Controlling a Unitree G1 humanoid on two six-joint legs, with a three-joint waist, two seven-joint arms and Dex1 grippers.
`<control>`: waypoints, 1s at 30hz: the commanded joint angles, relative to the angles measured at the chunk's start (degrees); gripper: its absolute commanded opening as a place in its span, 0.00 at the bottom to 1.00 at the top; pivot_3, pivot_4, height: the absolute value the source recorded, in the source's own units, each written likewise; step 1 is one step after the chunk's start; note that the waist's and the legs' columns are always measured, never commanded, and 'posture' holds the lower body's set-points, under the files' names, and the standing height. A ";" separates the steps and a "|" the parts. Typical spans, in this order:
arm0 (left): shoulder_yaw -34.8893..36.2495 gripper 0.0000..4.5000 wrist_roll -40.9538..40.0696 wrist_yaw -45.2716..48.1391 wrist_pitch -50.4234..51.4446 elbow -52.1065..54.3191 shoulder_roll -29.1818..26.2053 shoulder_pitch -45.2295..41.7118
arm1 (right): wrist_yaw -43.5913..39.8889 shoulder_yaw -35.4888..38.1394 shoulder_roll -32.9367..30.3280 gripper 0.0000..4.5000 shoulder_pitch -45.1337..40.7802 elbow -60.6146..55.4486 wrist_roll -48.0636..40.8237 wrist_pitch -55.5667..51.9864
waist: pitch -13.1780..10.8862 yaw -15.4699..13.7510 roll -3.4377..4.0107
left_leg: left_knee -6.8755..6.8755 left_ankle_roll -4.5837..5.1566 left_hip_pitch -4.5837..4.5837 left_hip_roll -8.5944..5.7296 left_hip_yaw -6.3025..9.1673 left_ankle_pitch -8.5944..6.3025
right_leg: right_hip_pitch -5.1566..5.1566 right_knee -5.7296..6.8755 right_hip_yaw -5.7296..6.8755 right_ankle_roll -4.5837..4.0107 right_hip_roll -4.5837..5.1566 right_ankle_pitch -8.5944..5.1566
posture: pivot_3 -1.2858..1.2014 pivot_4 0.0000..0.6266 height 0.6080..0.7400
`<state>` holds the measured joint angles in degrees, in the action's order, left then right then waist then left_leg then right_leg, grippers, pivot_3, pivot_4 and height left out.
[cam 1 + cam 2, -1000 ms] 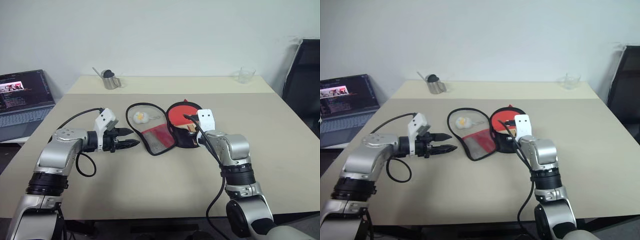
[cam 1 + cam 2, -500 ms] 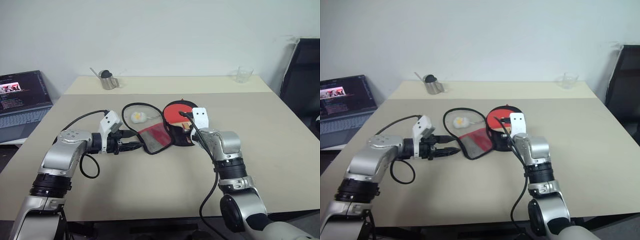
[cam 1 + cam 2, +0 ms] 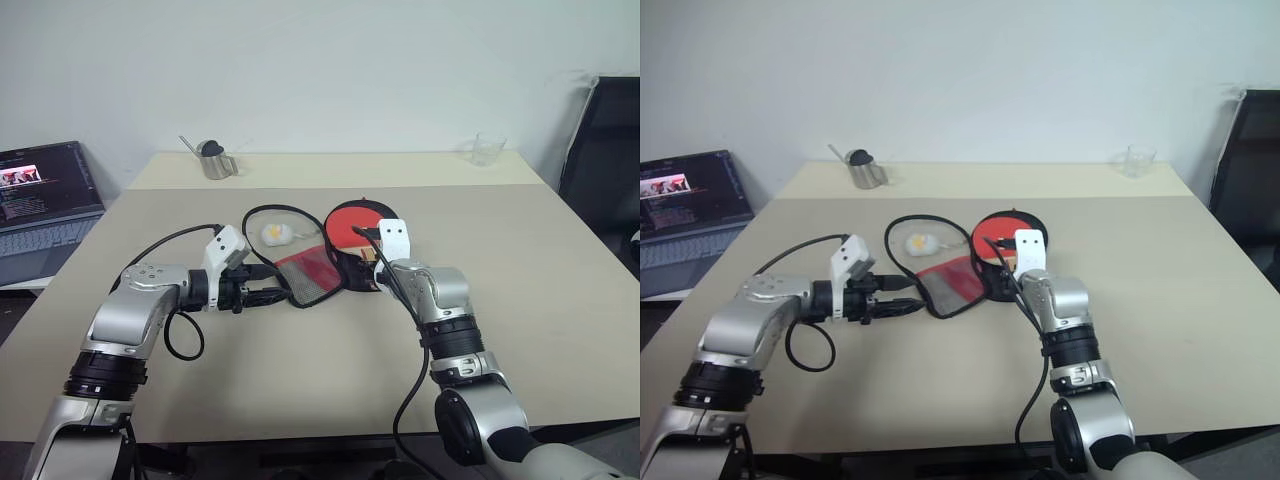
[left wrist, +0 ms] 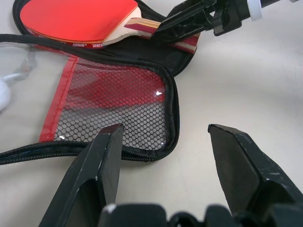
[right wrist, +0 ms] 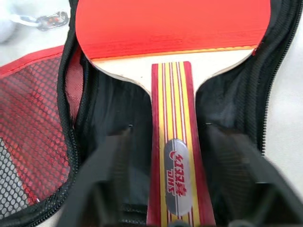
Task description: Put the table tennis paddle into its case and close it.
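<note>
The case [image 3: 312, 276] lies unzipped and spread flat in the middle of the table. Its red mesh flap [image 4: 113, 101] is on the left and its black half [image 5: 113, 113] on the right. The table tennis paddle [image 3: 354, 222] rests in the black half, red blade away from me and striped handle [image 5: 173, 142] pointing at me. My right gripper [image 5: 168, 135] is open, one finger on each side of the handle and neither touching it. My left gripper [image 4: 165, 130] is open just short of the flap's zipped edge, with nothing between its fingers.
A small white ball [image 3: 275, 233] lies inside the flap's far loop. A metal cup [image 3: 216, 160] and a clear glass [image 3: 488, 150] stand on the far strip of the table. A laptop [image 3: 45, 195] sits off to the left and a black chair [image 3: 600, 160] to the right.
The whole view has shifted a little. My right hand has edged left over the handle. Paddle and case lie as before.
</note>
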<state>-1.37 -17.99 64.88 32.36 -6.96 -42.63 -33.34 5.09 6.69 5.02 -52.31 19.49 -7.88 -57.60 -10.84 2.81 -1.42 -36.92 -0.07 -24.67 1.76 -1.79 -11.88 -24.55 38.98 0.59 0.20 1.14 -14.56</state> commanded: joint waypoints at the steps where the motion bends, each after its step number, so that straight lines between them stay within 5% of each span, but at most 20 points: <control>1: -0.28 0.69 -0.28 -0.54 -0.12 1.58 0.49 -1.38 | -0.36 0.22 -0.12 0.99 -1.11 -1.71 -0.54 1.50 | 0.00 -0.01 0.00 | 0.00 0.00 0.00 0.00 0.00 0.00 | 0.00 0.00 0.00 0.00 0.00 0.00 | 0.52 0.24 1.00; 8: -0.35 0.69 3.43 -5.99 -2.28 -6.13 2.11 -3.79 | -6.07 -1.66 -6.45 0.99 -0.91 -12.95 -1.98 -6.31 | 0.00 -0.32 0.00 | -0.01 0.00 0.00 -0.02 0.01 0.00 | 0.00 0.01 0.01 0.01 -0.02 0.00 | 0.52 0.24 1.00; 16: -1.65 0.69 7.52 -11.25 -5.67 -18.24 5.33 -7.43 | -18.02 -4.30 -20.89 0.99 3.37 -27.89 -7.24 -14.99 | 0.00 -0.98 -0.01 | -0.01 0.00 -0.01 -0.04 0.02 0.00 | 0.01 -0.01 0.05 0.03 -0.01 -0.02 | 0.52 0.24 1.00; 30: -3.42 0.69 11.76 -13.40 -10.70 -27.78 12.15 -13.52 | -16.66 -4.69 -21.04 0.99 5.29 -29.83 -6.60 -14.73 | 0.01 -1.06 -0.02 | -0.04 0.01 -0.02 -0.05 0.02 0.00 | 0.01 0.00 0.04 0.02 -0.02 0.01 | 0.52 0.24 1.00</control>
<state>-5.35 -6.42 51.78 23.17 -35.04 -30.71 -45.18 -11.93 1.42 -15.80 -46.45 -7.69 -14.63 -72.92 -10.83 1.74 -1.44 -36.97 -0.06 -24.69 1.70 -1.76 -11.88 -24.54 38.99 0.63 0.23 1.13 -14.54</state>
